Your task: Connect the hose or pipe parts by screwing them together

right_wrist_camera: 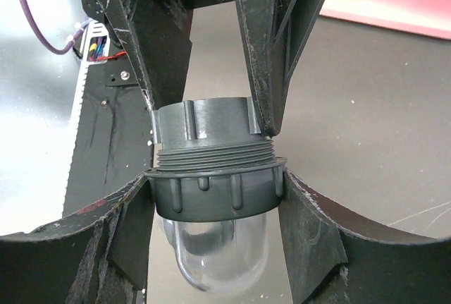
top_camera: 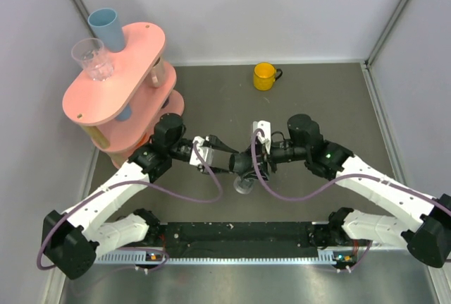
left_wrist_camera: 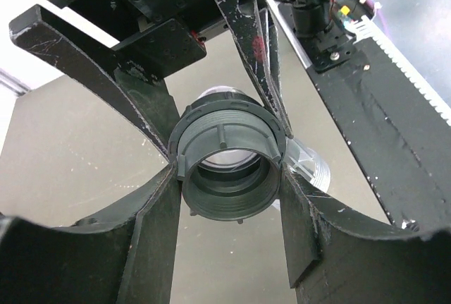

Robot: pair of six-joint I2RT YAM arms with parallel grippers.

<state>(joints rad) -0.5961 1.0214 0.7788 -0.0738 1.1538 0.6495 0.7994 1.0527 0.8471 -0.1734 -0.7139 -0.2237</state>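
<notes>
The hose or pipe parts (top_camera: 243, 166) hang above the table's middle, held between both grippers. My left gripper (left_wrist_camera: 229, 177) is shut on a grey cylinder fitting (left_wrist_camera: 227, 166) with threads inside its open end. Seen from the right wrist, that fitting (right_wrist_camera: 204, 126) meets a ribbed dark nut (right_wrist_camera: 211, 192), with a band of outer thread showing between them. My right gripper (right_wrist_camera: 215, 191) is shut on the nut, and a clear domed piece (right_wrist_camera: 211, 254) hangs below it. From above, the left gripper (top_camera: 227, 157) and right gripper (top_camera: 248, 163) meet tip to tip.
A yellow mug (top_camera: 265, 76) stands at the back centre. A pink three-tier shelf (top_camera: 116, 82) at back left carries a blue cup (top_camera: 106, 27) and a clear cup (top_camera: 92, 58). A black strip (top_camera: 239, 233) runs along the near edge between the arm bases.
</notes>
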